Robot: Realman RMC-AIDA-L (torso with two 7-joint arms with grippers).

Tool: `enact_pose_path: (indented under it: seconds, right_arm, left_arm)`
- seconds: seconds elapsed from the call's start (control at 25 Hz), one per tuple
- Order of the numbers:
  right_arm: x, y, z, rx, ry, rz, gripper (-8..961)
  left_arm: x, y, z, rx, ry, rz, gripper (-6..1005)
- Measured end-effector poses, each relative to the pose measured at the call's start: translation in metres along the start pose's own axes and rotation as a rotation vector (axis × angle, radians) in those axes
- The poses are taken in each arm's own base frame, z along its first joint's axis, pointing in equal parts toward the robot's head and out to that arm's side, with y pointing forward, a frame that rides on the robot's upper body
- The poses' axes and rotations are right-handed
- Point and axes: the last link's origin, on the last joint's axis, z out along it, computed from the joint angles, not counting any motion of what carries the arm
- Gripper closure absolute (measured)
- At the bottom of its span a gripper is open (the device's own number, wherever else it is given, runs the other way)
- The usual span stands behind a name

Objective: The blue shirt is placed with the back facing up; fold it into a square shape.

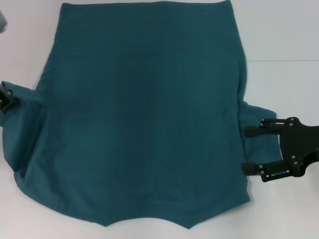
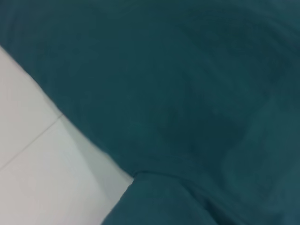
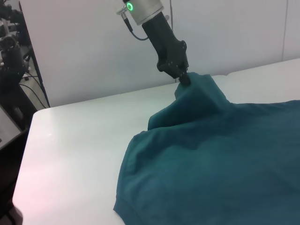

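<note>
At the far left of the head view, the left gripper [image 1: 6, 97] is pinching the tip of the shirt's left sleeve, and the right wrist view shows that gripper [image 3: 184, 78] holding the cloth lifted into a peak above the white table [image 3: 79, 136]. From that claw the blue shirt [image 1: 144, 114] is spreading away toward the middle of the table, so any fold from this side is likely to carry the sleeve inward across the back panel. The shirt is lying flat with its plain back up, its long axis running away from the robot, one straight edge far from it and a wavy edge near it; no lettering is showing. The fabric is dark teal, soft, with loose bunching along the left side under the raised sleeve. On the right, the right gripper [image 1: 252, 150] is hovering with its fingers spread apart, pointing at the right sleeve and just beside the cloth edge, gripping nothing. Each arm is nearest its own sleeve, which suits a two-sided inward fold.
</note>
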Motion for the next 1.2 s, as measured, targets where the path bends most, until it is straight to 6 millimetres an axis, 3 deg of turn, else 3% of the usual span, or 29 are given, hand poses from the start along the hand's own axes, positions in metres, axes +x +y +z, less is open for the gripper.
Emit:
enact_pose_path:
  seconds: [0.24, 0.64, 0.76, 1.0, 1.2]
  right_arm:
    - [0.002, 0.002, 0.004, -0.004, -0.007, -0.006, 7]
    - [0.007, 0.003, 0.008, 0.015, -0.012, -0.034, 6]
    - [0.007, 0.003, 0.01, 0.019, -0.011, -0.033, 6]
    - [0.009, 0.004, 0.01, 0.018, -0.009, -0.029, 7]
    - [0.01, 0.004, 0.01, 0.02, -0.009, -0.026, 7]
  left_arm:
    - [0.03, 0.013, 0.006, -0.016, -0.049, -0.016, 998]
    - [0.077, 0.061, 0.042, -0.012, -0.103, -0.031, 997]
    - [0.084, 0.072, 0.043, -0.028, -0.083, -0.024, 996]
    - [0.091, 0.083, 0.043, -0.043, -0.06, -0.025, 776]
    - [0.072, 0.059, 0.037, 0.004, -0.07, -0.086, 634]
